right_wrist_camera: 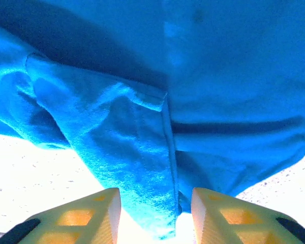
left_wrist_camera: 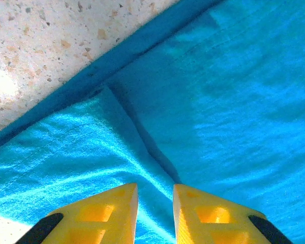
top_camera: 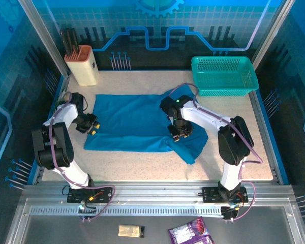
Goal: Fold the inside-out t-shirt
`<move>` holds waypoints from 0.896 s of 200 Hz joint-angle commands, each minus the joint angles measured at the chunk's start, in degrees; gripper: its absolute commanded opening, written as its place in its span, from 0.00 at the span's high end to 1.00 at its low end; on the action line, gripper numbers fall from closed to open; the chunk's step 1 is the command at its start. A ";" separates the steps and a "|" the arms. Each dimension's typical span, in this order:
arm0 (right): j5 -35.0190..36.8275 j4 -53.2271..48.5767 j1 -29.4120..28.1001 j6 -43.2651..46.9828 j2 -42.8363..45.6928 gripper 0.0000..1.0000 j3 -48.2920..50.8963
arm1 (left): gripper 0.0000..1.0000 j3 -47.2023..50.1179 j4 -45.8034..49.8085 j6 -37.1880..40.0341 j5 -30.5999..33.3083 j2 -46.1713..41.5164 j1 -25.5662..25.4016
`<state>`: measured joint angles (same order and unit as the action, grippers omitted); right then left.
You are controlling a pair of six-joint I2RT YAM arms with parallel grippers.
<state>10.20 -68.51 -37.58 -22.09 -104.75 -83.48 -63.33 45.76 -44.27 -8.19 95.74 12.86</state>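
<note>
The t-shirt [top_camera: 132, 122] lies across the middle of the counter [top_camera: 142, 170] as a wide band, with one loose corner sticking out toward the near edge on the right. The left fingers [left_wrist_camera: 109, 211] stand slightly parted over its left edge and hold nothing. The right fingers [right_wrist_camera: 94, 213] are parted wider; a tongue of folded cloth [right_wrist_camera: 152, 203] reaches between them, unpinched.

That tongue is the risk. If the right arm pulls away low, a finger could catch the hem and drag the fold open. On the left, a raised crease [left_wrist_camera: 142, 137] runs toward the gap, so a pinch there might take only the top layer.

The top view gives the whole outline, which the wrist views cut off. The wrist views give the hem, the crease and the finger gaps, all too small to read from above.
</note>
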 commanded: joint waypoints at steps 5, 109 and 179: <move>1.34 -2.74 -0.62 -2.81 5.91 0.54 2.72 | 0.75 1.98 0.43 2.93 -0.60 -4.41 -1.50; -14.00 15.52 2.24 -11.96 24.24 0.51 32.68 | 0.70 11.47 -13.57 4.76 -18.12 -10.33 -8.79; -24.06 25.48 9.76 -14.80 31.03 0.47 46.19 | 0.69 12.09 -13.58 4.38 -17.74 -11.02 -9.39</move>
<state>-7.42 -48.31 -29.45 -35.00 -75.72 -40.49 -52.18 32.23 -40.34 -24.49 86.19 3.84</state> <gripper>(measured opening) 0.530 0.310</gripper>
